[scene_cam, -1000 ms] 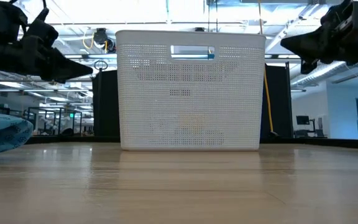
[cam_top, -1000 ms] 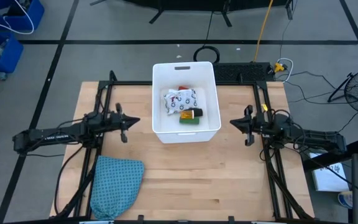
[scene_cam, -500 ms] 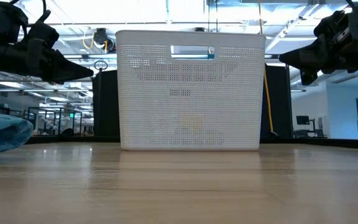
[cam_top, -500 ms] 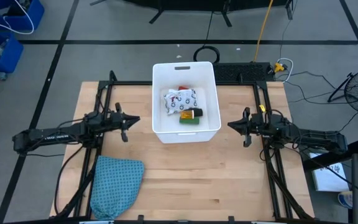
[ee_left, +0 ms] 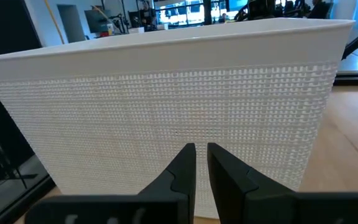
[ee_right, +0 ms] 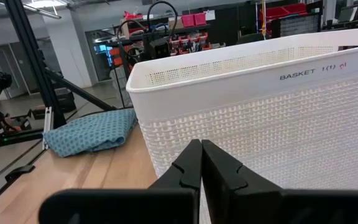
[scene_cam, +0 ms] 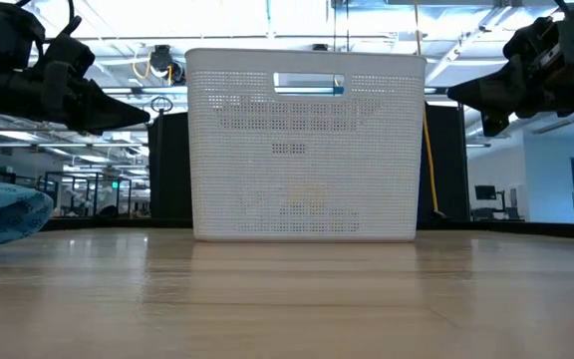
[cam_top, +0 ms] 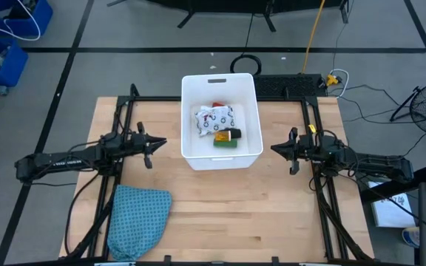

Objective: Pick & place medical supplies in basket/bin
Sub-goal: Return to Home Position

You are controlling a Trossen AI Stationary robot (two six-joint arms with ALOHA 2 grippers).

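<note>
Left gripper (cam_top: 158, 143) hangs just off the white bin's (cam_top: 184, 118) left long wall, fingers (ee_left: 184, 163) drawn nearly together with only a thin slit between them, and nothing in it. Across the table (cam_top: 220, 214), the right gripper (cam_top: 277, 148) faces the opposite long wall, its tips pressed flat together in its wrist view (ee_right: 201, 149), also carrying nothing. Both sit raised above the wood in the low view, left (scene_cam: 140, 116) and right (scene_cam: 456, 95), flanking the bin (scene_cam: 307, 150) without touching it. Inside the bin the supplies lie in a cluster: the white black-patterned packet (cam_top: 213, 118) in the middle, a bit of red bottle (cam_top: 218, 104) showing past its far edge, the orange vial (cam_top: 222, 136) and the green block (cam_top: 225, 144) on its near side. The teal cloth (cam_top: 139, 218) lies crumpled on the table near the front left corner, well apart from the bin.
</note>
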